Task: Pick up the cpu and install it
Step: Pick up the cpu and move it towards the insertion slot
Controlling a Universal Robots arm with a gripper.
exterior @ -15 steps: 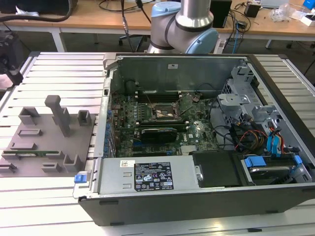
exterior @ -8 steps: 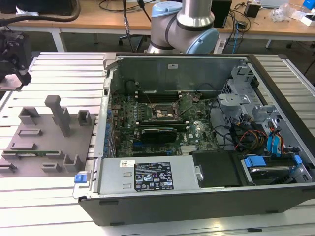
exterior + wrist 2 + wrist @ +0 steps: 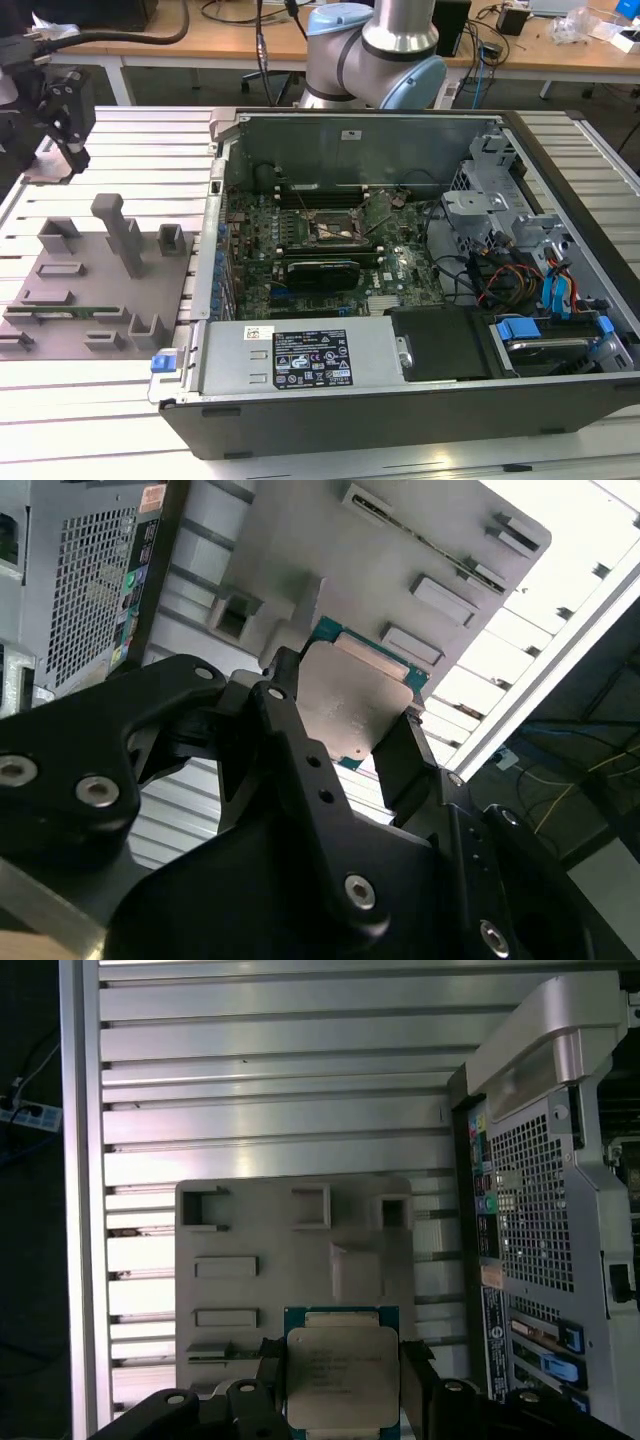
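The cpu [image 3: 341, 1372] is a small square chip with a pale silvery top and a green rim. It sits between the black fingers [image 3: 268, 1385] of my gripper [image 3: 342, 1392], which is shut on it. In the second wrist view the cpu [image 3: 352, 692] is clamped on two opposite sides by the gripper [image 3: 348, 718]. The chip hangs in the air above the grey fixture plate [image 3: 250, 1230]. In the exterior view the gripper [image 3: 72, 150] is high over the fixture plate at the exterior view's left. The motherboard's socket [image 3: 337, 226] lies in the open computer case [image 3: 400, 260].
The fixture plate carries raised grey posts [image 3: 122, 232] and slots, and a thin green memory stick [image 3: 75, 312] lies in one. A black expansion card [image 3: 322, 270] sits on the motherboard. The case's perforated back wall [image 3: 530, 1210] stands beside the plate. Slatted aluminium table [image 3: 280, 1070] surrounds everything.
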